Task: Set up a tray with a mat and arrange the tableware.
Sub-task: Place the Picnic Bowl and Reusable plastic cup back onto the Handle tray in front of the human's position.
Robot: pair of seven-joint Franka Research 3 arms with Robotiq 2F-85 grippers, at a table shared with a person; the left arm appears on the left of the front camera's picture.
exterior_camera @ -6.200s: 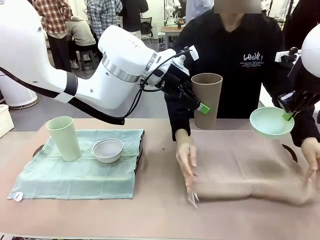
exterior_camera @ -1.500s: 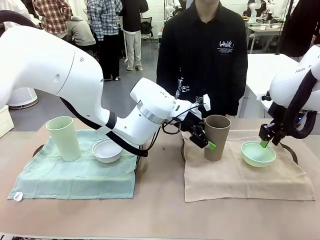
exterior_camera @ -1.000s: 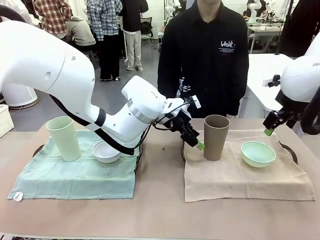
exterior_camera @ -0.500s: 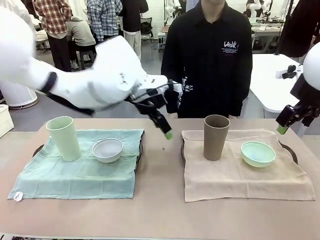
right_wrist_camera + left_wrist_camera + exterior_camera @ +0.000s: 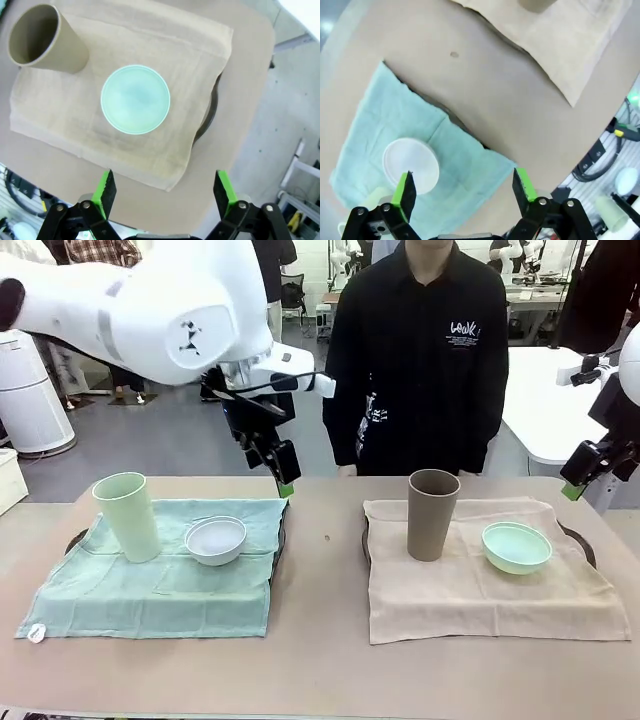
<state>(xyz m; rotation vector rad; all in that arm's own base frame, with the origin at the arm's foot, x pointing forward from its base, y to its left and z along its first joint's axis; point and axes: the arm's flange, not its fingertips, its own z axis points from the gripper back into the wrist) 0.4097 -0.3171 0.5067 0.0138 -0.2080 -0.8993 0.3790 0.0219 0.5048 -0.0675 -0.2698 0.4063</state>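
My two grippers, the left one (image 5: 462, 187) and the right one (image 5: 165, 192), hang spread wide and empty above the table, so I should lift straight away without bumping the brown cup (image 5: 433, 514) and green bowl (image 5: 516, 547) sitting on the tan mat (image 5: 480, 595).

front faces person; wrists look down.

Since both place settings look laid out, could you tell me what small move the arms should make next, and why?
Probably just draw both arms back to rest. The tan tumbler and mint bowl stand on the beige mat, the green tumbler and white bowl on the green mat, and both sets of jaws hang open and empty.
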